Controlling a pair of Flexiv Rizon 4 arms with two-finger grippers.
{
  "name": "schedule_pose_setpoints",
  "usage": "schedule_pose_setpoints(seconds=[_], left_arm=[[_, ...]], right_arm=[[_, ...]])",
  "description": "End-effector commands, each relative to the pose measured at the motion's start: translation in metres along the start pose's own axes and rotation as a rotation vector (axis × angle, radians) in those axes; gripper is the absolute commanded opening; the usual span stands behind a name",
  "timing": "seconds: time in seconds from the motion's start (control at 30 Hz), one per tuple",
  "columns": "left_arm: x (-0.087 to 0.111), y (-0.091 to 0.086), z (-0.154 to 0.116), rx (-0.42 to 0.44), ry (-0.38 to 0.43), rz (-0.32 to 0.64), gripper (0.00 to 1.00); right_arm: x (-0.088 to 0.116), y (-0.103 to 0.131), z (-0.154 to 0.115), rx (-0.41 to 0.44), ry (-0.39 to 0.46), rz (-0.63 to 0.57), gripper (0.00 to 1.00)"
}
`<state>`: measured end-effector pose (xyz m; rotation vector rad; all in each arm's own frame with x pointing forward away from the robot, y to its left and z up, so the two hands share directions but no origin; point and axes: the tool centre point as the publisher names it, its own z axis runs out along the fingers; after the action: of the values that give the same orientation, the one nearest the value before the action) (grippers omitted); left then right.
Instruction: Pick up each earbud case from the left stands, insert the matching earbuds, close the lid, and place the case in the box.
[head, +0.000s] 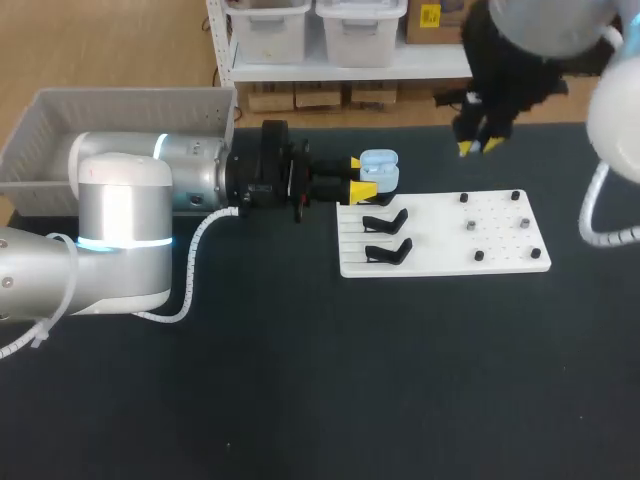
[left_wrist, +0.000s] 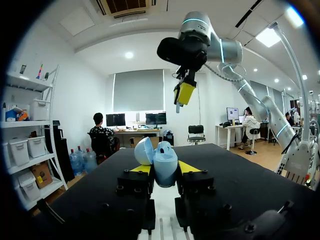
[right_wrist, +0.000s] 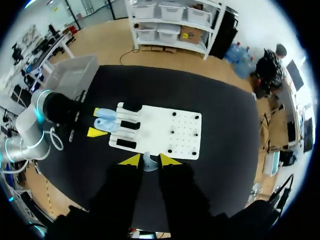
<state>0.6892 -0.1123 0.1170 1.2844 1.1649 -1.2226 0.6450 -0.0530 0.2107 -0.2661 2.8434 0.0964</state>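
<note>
My left gripper (head: 357, 178) is shut on a light blue earbud case (head: 380, 171) at the white board's far left corner. In the left wrist view the case (left_wrist: 165, 161) stands between the yellow tips with its lid (left_wrist: 144, 150) swung open. High above the board's far side hangs my right gripper (head: 479, 146). The right wrist view shows that gripper (right_wrist: 150, 160) shut on a small pale blue earbud (right_wrist: 149, 164), looking down on the board (right_wrist: 170, 131) and the case (right_wrist: 106, 120).
The white board (head: 445, 238) carries three empty black stands (head: 386, 220) (head: 389, 251) on its left part and several small pegs (head: 470, 226) on its right. A grey box (head: 60, 125) stands at the table's far left, behind my left arm.
</note>
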Motion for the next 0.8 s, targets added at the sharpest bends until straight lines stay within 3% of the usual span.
schedule_pose_setpoints(seconds=[0.03, 0.17, 0.57, 0.8], left_arm=[[0.001, -0.001, 0.000, -0.005, -0.001, 0.003, 0.00], [0.001, -0.001, 0.000, -0.005, -0.001, 0.003, 0.00], [0.001, -0.001, 0.000, -0.005, -0.001, 0.003, 0.00], [0.001, -0.001, 0.000, -0.005, -0.001, 0.003, 0.00]], right_arm=[[-0.007, 0.020, -0.004, 0.018, 0.048, -0.048, 0.00], [-0.008, 0.032, -0.009, -0.009, 0.039, -0.057, 0.00], [-0.008, 0.032, -0.009, -0.009, 0.039, -0.057, 0.00], [-0.010, 0.043, -0.005, 0.030, 0.042, -0.137, 0.00]])
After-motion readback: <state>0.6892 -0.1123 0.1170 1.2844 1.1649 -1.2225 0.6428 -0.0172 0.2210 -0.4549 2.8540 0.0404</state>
